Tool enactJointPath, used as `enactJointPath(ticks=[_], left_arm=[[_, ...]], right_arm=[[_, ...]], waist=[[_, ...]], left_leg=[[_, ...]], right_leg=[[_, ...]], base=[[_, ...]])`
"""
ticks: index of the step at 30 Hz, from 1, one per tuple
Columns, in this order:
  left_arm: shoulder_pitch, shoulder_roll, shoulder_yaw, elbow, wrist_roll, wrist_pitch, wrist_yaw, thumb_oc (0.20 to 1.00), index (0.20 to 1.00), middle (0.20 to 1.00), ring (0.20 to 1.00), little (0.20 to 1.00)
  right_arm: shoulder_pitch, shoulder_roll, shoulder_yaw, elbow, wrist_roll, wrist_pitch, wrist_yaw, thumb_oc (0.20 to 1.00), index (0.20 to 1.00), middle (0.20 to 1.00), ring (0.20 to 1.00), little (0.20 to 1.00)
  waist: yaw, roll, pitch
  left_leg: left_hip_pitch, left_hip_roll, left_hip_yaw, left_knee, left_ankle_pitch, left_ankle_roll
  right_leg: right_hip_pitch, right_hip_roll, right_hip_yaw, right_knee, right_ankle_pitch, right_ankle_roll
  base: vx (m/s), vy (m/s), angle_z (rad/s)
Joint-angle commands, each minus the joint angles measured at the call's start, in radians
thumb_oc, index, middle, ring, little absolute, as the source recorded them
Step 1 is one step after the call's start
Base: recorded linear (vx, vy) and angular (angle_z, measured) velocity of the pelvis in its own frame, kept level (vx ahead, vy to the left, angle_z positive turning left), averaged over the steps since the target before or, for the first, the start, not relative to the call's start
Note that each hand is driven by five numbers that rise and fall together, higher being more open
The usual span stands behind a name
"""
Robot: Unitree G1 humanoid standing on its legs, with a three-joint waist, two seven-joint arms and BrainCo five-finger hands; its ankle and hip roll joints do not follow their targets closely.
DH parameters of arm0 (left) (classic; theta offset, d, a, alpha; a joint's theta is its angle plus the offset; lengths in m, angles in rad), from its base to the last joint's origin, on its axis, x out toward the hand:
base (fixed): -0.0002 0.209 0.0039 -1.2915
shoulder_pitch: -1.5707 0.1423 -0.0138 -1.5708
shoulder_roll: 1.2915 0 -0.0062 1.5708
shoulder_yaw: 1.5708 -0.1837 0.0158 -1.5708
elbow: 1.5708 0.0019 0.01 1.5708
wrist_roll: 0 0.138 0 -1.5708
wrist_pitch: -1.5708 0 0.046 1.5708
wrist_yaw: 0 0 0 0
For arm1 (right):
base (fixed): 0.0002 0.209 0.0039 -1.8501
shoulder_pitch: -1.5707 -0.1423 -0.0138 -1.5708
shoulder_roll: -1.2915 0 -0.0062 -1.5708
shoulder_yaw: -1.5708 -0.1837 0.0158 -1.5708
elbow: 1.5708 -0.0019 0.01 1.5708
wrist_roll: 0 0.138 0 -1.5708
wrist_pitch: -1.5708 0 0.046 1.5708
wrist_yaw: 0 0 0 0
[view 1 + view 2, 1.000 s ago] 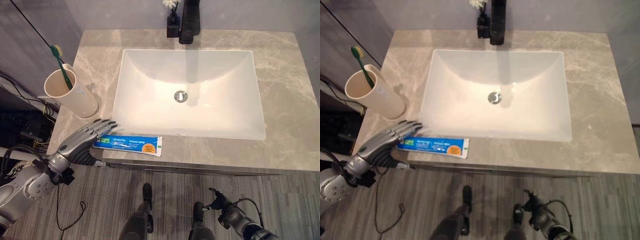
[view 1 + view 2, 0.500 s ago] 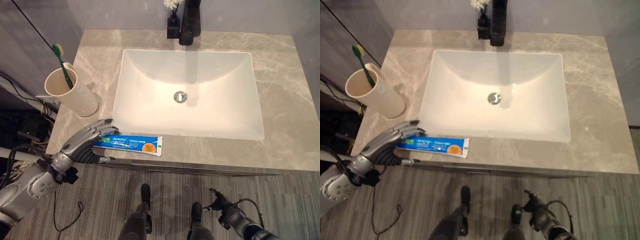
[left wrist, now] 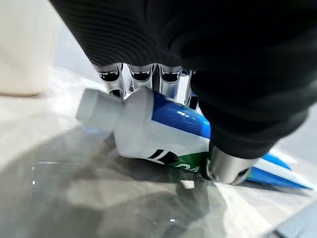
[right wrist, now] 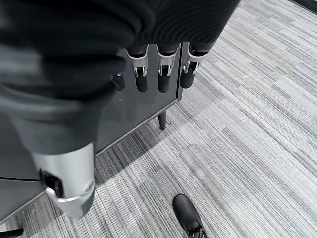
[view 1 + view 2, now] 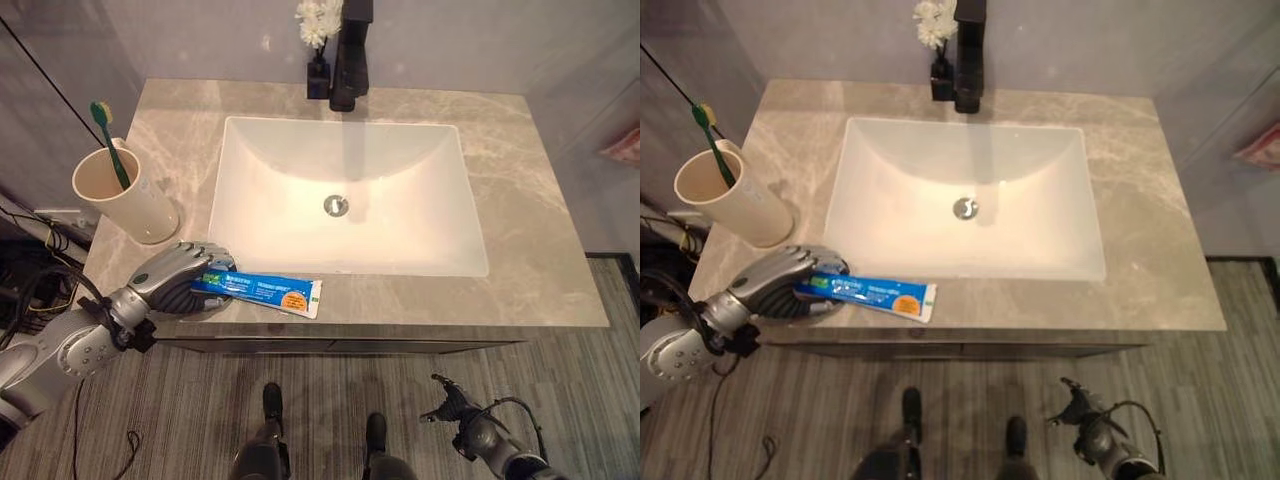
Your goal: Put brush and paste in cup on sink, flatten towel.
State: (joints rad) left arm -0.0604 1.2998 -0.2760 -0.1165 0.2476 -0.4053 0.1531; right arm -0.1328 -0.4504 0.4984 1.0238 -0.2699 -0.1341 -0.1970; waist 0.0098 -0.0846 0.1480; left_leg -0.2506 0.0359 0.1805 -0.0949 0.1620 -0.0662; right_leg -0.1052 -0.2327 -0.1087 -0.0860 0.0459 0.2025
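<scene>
Left hand [image 5: 172, 277] curls around the cap end of the paste [image 5: 262, 290], which lies on the counter [image 5: 540, 250]. Beyond the hand, the cup [image 5: 118, 197] holds the brush [image 5: 108, 142]. Right hand [image 5: 452, 405] hangs low, fingers relaxed.

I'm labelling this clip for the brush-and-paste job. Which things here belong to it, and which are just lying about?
Part of the job:
- toothpaste tube, lying on the counter's front edge, left hand curled round its cap end
- toothbrush, standing in the cup
- cup, beside the sink

Just lying about:
- black faucet
- small vase of white flowers
- right hand, idle down by the floor
</scene>
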Motion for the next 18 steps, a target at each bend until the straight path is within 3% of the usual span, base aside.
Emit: enactJointPath(ticks=[1,5,10,15,18], left_arm=[[0.083,0.002,-0.142,-0.032,0.102,-0.081,-0.053,0.200,0.200,0.200,0.200,0.200],[0.066,0.011,-0.171,-0.038,0.126,-0.083,-0.056,0.200,0.200,0.200,0.200,0.200],[0.036,-0.009,-0.177,-0.032,0.147,-0.078,-0.052,0.200,0.200,0.200,0.200,0.200],[0.023,-0.023,-0.009,-0.055,0.147,-0.041,0.008,0.200,0.200,0.200,0.200,0.200],[0.000,-0.045,0.050,-0.052,0.154,-0.021,0.057,0.200,0.200,0.200,0.200,0.200]], right_arm=[[0.003,-0.064,-0.025,0.003,-0.002,-0.018,-0.030,1.000,1.000,1.000,1.000,1.000],[0.007,-0.064,-0.043,0.027,0.006,-0.016,-0.034,1.000,1.000,1.000,1.000,1.000],[0.031,-0.028,-0.198,0.220,0.166,0.010,-0.040,1.000,1.000,1.000,1.000,1.000],[0.093,-0.097,-0.539,0.389,0.483,0.039,-0.054,1.000,1.000,1.000,1.000,1.000],[0.100,-0.165,-0.636,0.420,0.568,0.043,-0.061,1.000,1.000,1.000,1.000,1.000]], waist=[[0.005,0.013,-0.048],[0.005,0.013,-0.055],[-0.002,0.011,-0.072],[-0.015,0.006,-0.111],[-0.024,0.005,-0.124]], left_leg=[[0.024,0.015,-0.001,0.008,-0.085,-0.014],[0.025,0.019,0.000,0.008,-0.086,-0.015],[0.045,0.031,0.003,0.008,-0.093,-0.020],[0.101,0.046,0.004,0.008,-0.111,-0.030],[0.119,0.050,0.006,0.008,-0.112,-0.032]], right_leg=[[-0.103,-0.037,0.008,-0.001,0.147,0.046],[-0.105,-0.033,0.013,-0.001,0.144,0.046],[-0.087,-0.024,0.012,-0.001,0.136,0.045],[-0.030,-0.017,0.002,-0.001,0.111,0.044],[-0.012,-0.014,0.001,-0.001,0.107,0.043]], base=[[0.00,-0.009,-0.04],[0.00,-0.003,-0.07],[0.01,-0.016,-0.06],[0.06,-0.050,-0.03],[0.01,-0.013,-0.01]])
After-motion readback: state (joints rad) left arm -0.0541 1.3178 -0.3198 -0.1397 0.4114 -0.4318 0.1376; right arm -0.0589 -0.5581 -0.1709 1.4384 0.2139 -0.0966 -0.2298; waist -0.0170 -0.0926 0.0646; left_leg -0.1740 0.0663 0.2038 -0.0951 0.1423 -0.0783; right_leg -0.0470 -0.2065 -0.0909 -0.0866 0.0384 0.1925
